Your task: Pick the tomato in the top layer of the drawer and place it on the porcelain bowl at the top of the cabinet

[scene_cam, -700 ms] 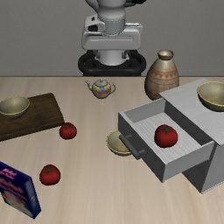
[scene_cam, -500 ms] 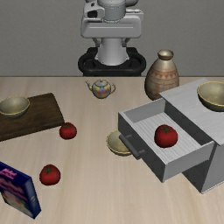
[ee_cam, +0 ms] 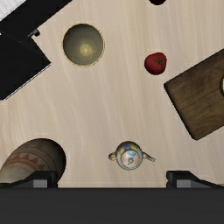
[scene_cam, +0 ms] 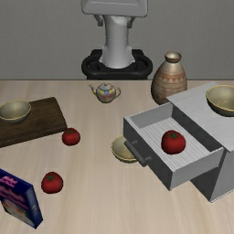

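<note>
A round red tomato (scene_cam: 174, 142) lies in the grey cabinet's open top drawer (scene_cam: 197, 152). The gripper (ee_cam: 112, 179) hangs with fingers wide apart near a small painted teapot (ee_cam: 129, 156).

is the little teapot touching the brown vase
Apart. The exterior view shows a stretch of bare table between the teapot and the vase, and the wrist view shows the same gap.

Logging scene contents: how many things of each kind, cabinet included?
Round red tomatoes: 3
Pale ceramic bowls: 3
Small painted teapot: 1
Brown ceramic jug: 1
Dark wooden board: 1
Blue carton: 1
Grey drawer cabinet: 1
Total: 11
</note>
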